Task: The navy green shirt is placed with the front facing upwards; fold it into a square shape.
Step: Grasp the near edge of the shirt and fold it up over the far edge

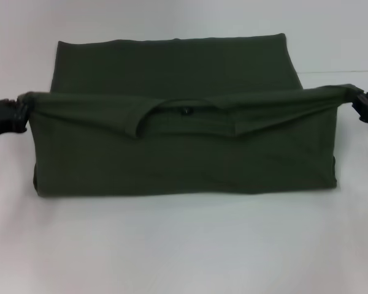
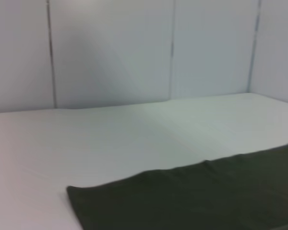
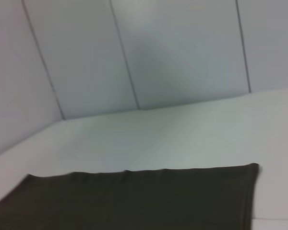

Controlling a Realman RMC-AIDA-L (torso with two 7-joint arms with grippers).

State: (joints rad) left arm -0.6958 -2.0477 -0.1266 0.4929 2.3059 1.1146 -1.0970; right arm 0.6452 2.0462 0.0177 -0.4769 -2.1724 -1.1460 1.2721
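The navy green shirt (image 1: 184,159) is stretched taut across the middle of the head view, held up by its two ends. Its collar edge, with a small dark label (image 1: 185,111), faces me, and cloth hangs from it to a fold near the table's front. The far part (image 1: 172,64) lies flat on the table. My left gripper (image 1: 19,114) is shut on the shirt's left end and my right gripper (image 1: 357,100) on its right end. Both wrist views show only the flat far part of the shirt (image 2: 206,196) (image 3: 134,199), not their own fingers.
The shirt lies on a white table (image 1: 184,245), with bare surface in front of the shirt and behind it. Pale panel walls (image 2: 134,48) close off the table's far side and corners.
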